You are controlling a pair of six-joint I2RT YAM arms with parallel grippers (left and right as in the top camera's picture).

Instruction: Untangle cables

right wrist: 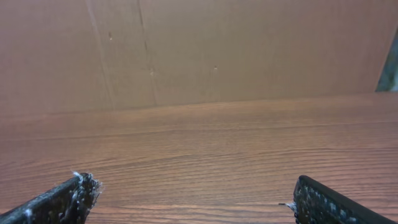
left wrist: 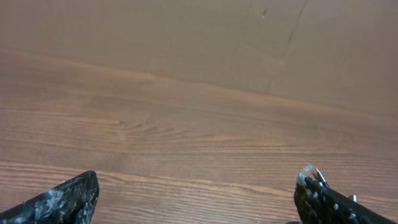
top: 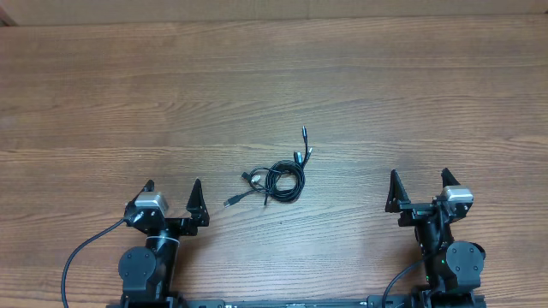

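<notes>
On table [top: 103, 94]: cables [top: 278, 179] tangled; left tool [top: 173, 184], right tool [top: 419, 174] released, empty.

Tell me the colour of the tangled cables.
The cables are black, with small silvery plug ends; the overhead view shows them best.

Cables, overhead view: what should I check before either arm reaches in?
1. Left gripper open, empty: ok.
2. Right gripper open, empty: ok.
3. Cables lie in one bundle on the table between the arms, touching neither gripper: ok.
4. Cables seen in a wrist view: not ok, the left shows only bits of them, the right none.
5. A loose plug end sticks out toward the left gripper: ok.
6. Which cord crosses over which: cannot tell, too small.
</notes>
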